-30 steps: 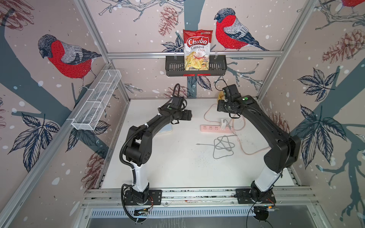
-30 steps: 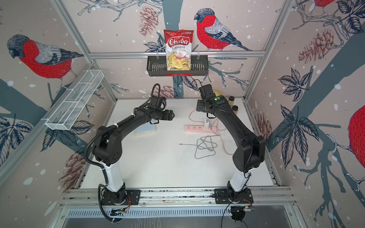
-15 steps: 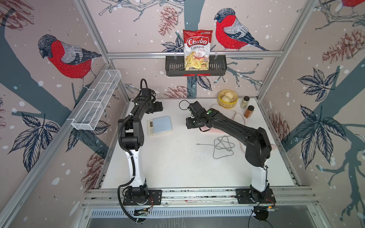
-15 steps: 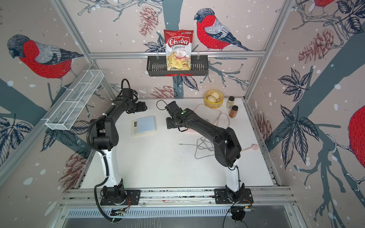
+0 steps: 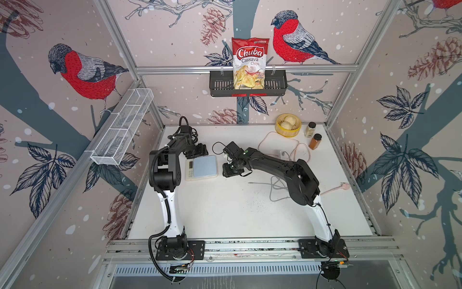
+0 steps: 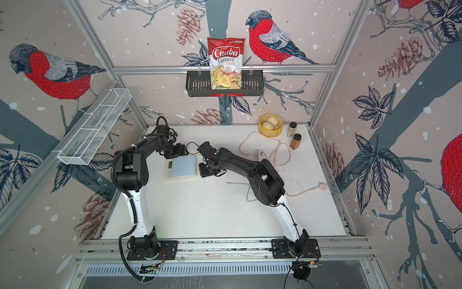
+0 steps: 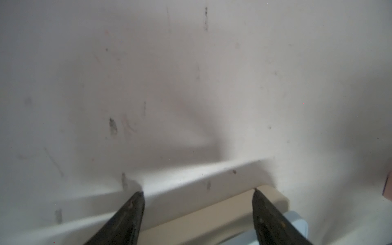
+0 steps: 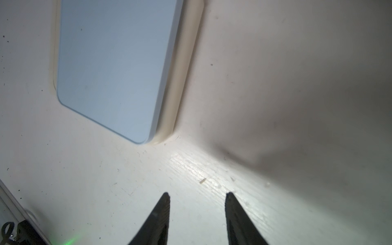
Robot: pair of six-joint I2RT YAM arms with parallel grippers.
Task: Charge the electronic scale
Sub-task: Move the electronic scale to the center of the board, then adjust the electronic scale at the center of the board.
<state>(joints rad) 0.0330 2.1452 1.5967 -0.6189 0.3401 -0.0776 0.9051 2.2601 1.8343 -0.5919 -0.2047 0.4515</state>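
Arms (image 5: 165,172): black above, white below.
Hose (image 5: 150,246): black, ribbed, nine o'clock of left base (image 5: 197,250).
Light (image 5: 246,151): green.
Fingers (image 7: 127,218): black, tapered.

Robot lab booth: aluminium frame (image 5: 175,69), bird-wallpaper walls (image 5: 82,75), white tabletop (image 5: 225,212).

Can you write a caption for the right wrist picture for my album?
Right tool, open and empty, over the white table near a corner of the electronic scale.
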